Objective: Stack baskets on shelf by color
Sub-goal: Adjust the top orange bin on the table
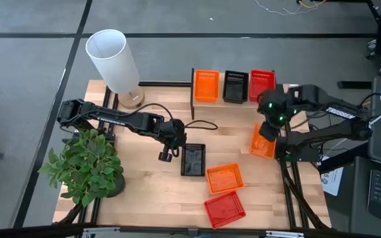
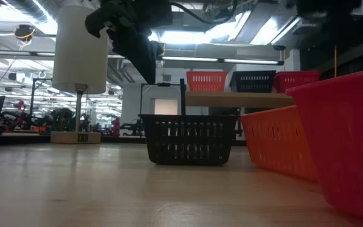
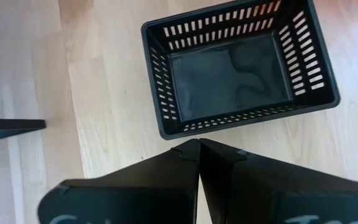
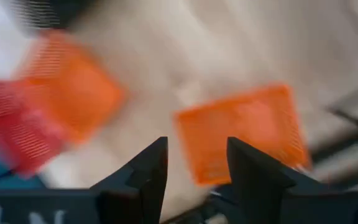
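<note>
red basket (image 2: 348, 135) nearest, left gripper (image 1: 166, 155) clenched empty beside black basket (image 1: 193, 160), right gripper (image 4: 194, 163) released

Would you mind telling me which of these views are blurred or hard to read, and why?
Right wrist view: motion-smeared, the orange basket beyond the open right gripper has soft edges. Left wrist view: sharp on the black basket. Low view: bright ceiling lights leave the arm overhead a dark silhouette, and the nearest red basket looms out of focus. High view: evenly lit.
</note>
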Action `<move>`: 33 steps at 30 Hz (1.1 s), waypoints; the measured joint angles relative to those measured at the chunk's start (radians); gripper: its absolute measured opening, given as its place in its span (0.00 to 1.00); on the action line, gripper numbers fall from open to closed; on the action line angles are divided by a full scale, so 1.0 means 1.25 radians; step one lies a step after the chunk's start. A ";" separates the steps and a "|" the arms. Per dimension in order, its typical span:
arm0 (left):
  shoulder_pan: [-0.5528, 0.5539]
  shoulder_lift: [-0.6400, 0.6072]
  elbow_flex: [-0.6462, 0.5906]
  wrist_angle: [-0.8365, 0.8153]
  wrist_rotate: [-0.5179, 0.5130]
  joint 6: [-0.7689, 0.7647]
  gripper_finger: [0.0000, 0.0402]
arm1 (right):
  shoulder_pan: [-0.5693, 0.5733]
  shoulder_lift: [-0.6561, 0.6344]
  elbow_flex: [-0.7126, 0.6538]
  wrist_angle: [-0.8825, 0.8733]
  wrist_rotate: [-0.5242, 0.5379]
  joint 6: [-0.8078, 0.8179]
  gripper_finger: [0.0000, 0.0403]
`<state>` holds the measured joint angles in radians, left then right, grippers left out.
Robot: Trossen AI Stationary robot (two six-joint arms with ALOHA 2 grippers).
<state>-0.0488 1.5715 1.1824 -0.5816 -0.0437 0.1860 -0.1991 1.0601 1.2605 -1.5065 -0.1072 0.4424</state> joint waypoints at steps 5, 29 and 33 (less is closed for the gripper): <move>0.000 0.000 0.000 0.000 0.000 -0.010 0.00 | 0.099 -0.018 -0.219 0.031 0.135 0.178 0.40; -0.031 0.000 0.000 0.000 0.000 -0.036 0.00 | 0.180 0.278 -0.234 0.142 0.240 0.233 0.29; -0.030 0.000 0.000 0.000 0.000 -0.036 0.00 | 0.188 0.288 -0.295 0.133 0.225 0.300 0.29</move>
<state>-0.0868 1.5719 1.1824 -0.5816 -0.0433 0.1410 0.0359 1.4195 0.8921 -1.3407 0.1736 0.8175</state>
